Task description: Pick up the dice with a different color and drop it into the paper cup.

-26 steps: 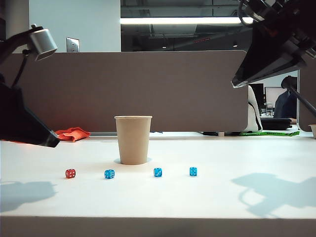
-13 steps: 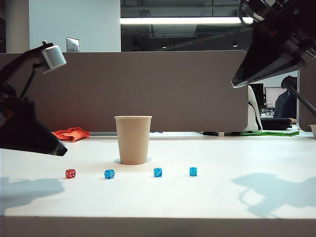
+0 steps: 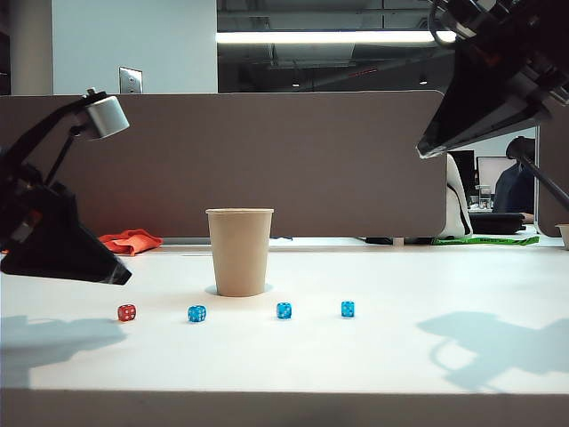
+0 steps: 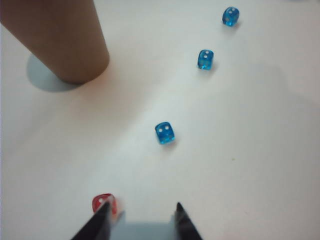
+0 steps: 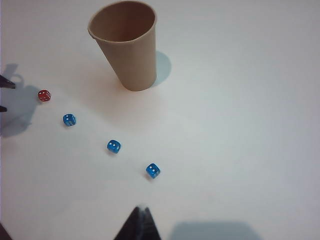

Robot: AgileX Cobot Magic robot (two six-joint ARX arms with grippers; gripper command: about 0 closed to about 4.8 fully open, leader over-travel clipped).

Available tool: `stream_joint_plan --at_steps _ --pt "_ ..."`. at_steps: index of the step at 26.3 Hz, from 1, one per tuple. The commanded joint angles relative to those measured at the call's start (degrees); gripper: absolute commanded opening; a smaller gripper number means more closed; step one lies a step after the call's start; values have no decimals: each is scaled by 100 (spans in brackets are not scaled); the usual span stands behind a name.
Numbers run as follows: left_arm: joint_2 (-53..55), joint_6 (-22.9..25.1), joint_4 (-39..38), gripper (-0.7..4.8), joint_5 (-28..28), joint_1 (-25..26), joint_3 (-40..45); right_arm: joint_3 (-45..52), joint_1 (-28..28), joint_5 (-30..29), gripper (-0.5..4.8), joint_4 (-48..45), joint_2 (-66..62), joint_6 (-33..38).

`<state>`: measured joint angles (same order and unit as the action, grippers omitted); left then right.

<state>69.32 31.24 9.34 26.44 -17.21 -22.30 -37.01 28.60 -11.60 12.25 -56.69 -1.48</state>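
Nothing is grasped yet: the left pincer (image 4: 141, 216), fingers apart, hovers close over the red die (image 4: 105, 204), which lies on the worktop (image 3: 400, 356) beside one fingertip; right pincer (image 5: 140, 220), fingers together, hangs high; cup (image 3: 239, 251) awaits

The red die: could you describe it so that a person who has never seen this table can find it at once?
Start at the tan paper cup standing upright on the white table. In front of it four small dice lie in a row. The red die is the leftmost one in the exterior view, just below the open left gripper; the other three are blue.
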Motion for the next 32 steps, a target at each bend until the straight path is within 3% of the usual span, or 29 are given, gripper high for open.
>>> stream_joint_plan --at_steps 1,32 --pt "92 -20 116 161 -87 -2 -9 -22 2 -2 -1 -94 17 -9" --pt "636 -472 752 160 -476 0 -13 -22 2 -2 -1 -94 17 -9"
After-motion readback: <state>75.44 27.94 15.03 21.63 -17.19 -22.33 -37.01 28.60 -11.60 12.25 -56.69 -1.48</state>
